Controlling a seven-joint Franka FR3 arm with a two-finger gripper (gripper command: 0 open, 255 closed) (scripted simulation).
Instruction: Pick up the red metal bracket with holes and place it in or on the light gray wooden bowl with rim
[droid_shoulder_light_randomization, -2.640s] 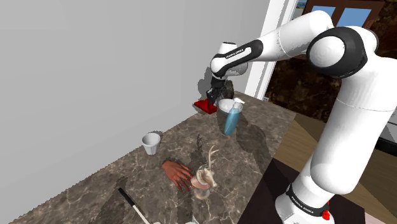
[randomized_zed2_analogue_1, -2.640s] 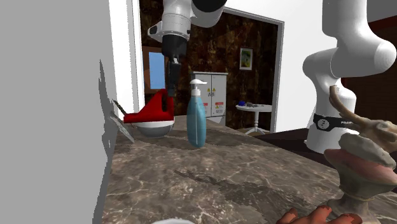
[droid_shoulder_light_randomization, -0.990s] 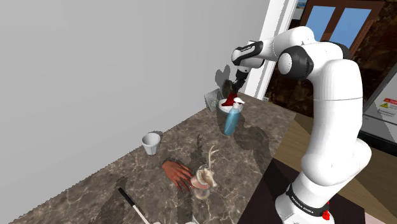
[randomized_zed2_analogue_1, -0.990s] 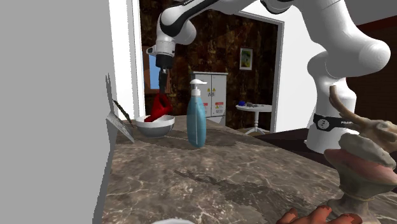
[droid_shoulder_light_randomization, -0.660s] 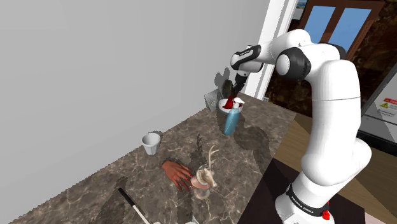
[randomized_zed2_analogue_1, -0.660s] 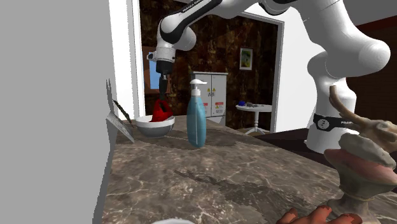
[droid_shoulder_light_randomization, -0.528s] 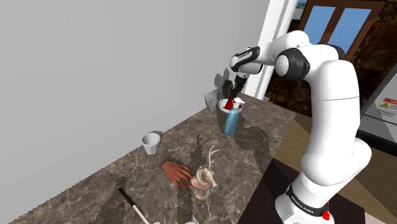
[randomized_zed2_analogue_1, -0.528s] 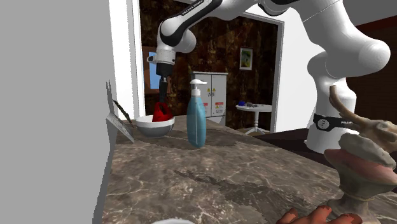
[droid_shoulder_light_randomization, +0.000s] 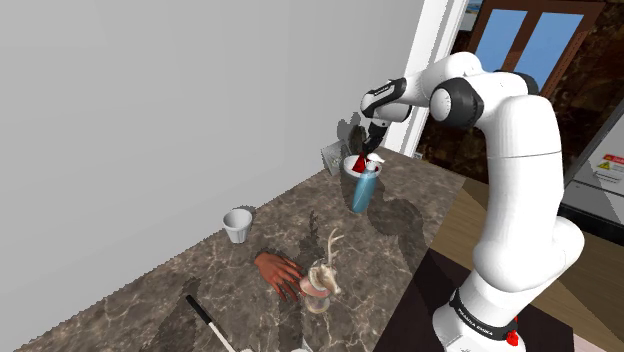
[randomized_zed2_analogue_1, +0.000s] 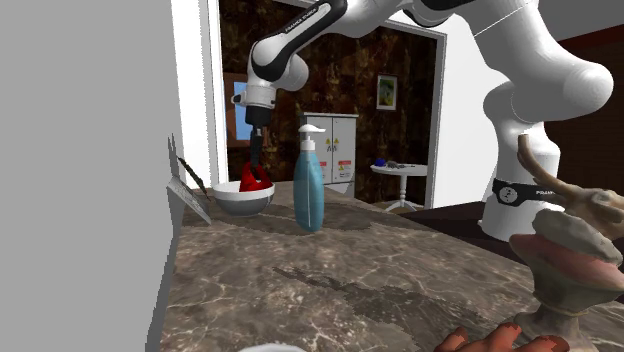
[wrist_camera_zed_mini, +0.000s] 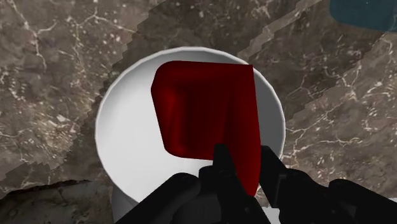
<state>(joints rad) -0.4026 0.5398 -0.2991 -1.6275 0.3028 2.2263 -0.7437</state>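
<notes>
Wrist view, jaws pinching red bracket (wrist_camera_zed_mini: 210, 114) inside white bowl (wrist_camera_zed_mini: 127, 146) rim, marbled counter (wrist_camera_zed_mini: 63, 51) all around

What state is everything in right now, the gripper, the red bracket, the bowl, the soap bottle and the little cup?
gripper: shut on the red bracket, pointing down over the bowl.
red bracket: clasped at one edge, hanging inside the bowl.
bowl: upright on the counter, bracket within its rim.
soap bottle: upright beside the bowl.
cup: upright, mouth up, standing apart.
</notes>
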